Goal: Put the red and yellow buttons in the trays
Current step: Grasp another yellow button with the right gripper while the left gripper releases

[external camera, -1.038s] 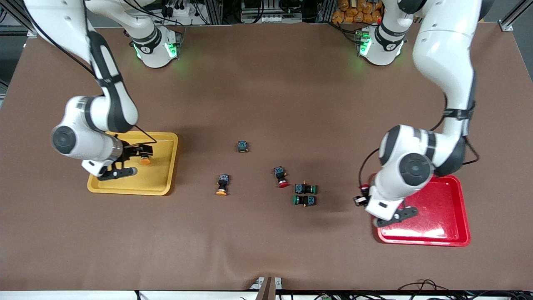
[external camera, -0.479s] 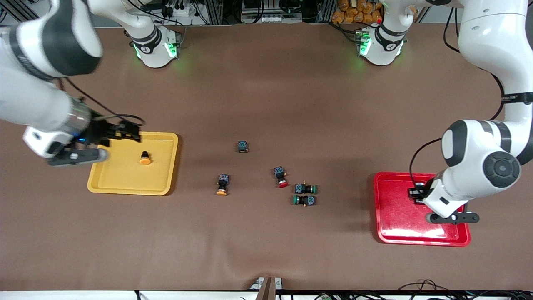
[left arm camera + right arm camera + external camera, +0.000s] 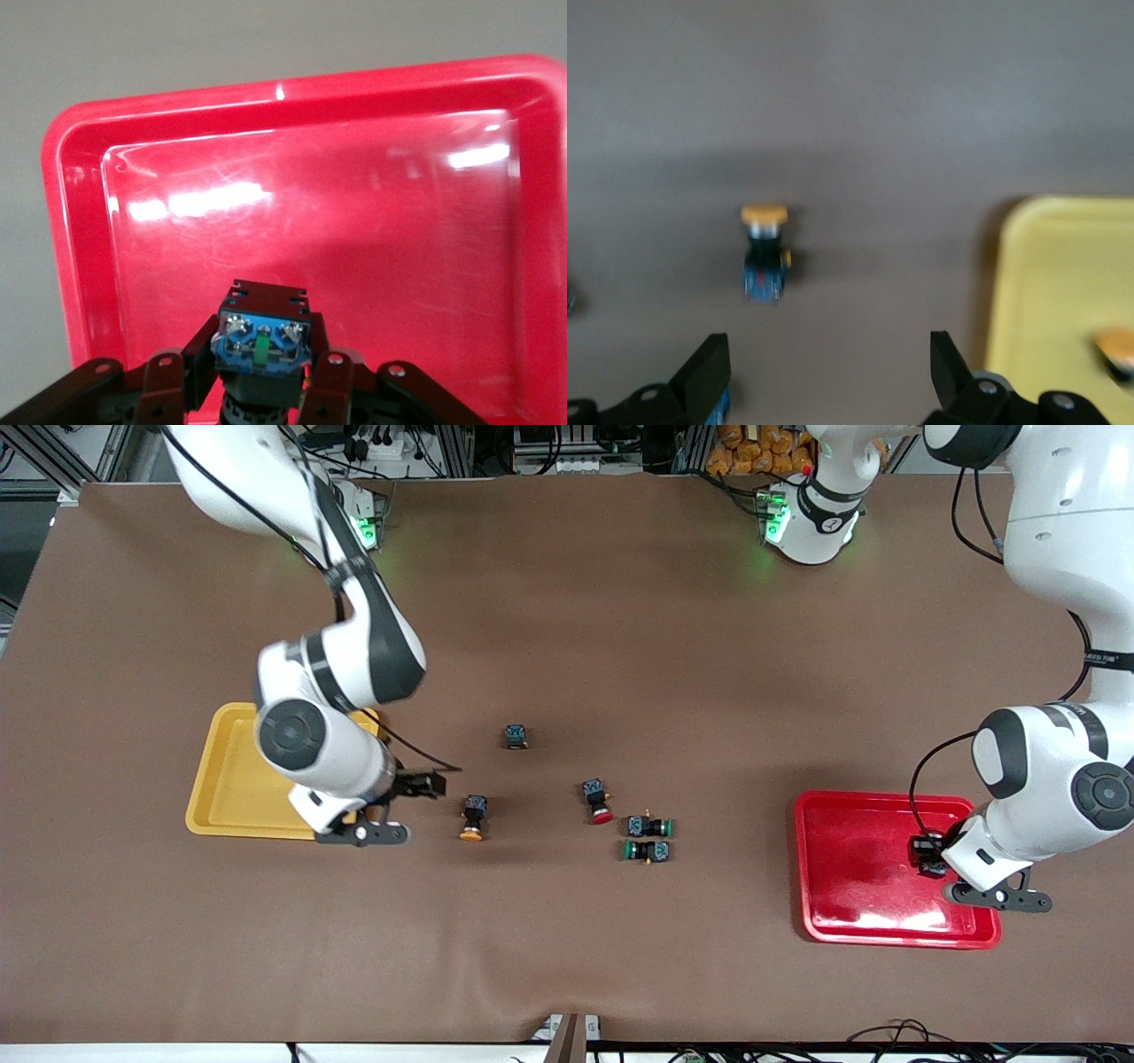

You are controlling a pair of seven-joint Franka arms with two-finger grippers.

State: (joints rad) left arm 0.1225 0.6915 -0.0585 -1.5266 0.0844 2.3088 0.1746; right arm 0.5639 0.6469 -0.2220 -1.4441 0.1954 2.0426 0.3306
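Note:
My left gripper [image 3: 924, 855] is shut on a button [image 3: 263, 341] over the red tray [image 3: 850, 868]. In the left wrist view the button's blue terminal end shows between my fingers [image 3: 164, 381] and its cap is hidden; the tray [image 3: 80, 221] lies below. My right gripper [image 3: 425, 785] is open and empty over the table between the yellow tray [image 3: 226, 779] and a loose yellow button [image 3: 472, 820]. The right wrist view shows that button [image 3: 765, 252], the tray [image 3: 1063, 301] and a yellow button [image 3: 1116, 347] in it. A red button [image 3: 600, 802] lies mid-table.
Two green-capped switches [image 3: 649, 839] lie side by side next to the red button, toward the left arm's end. A capless dark block with a bluish top [image 3: 516, 736] sits farther from the front camera. My right arm hides part of the yellow tray.
My right gripper let go of a yellow button in the yellow tray, then swung out toward the loose yellow button. My left gripper carried its button from beside the red tray to over it.

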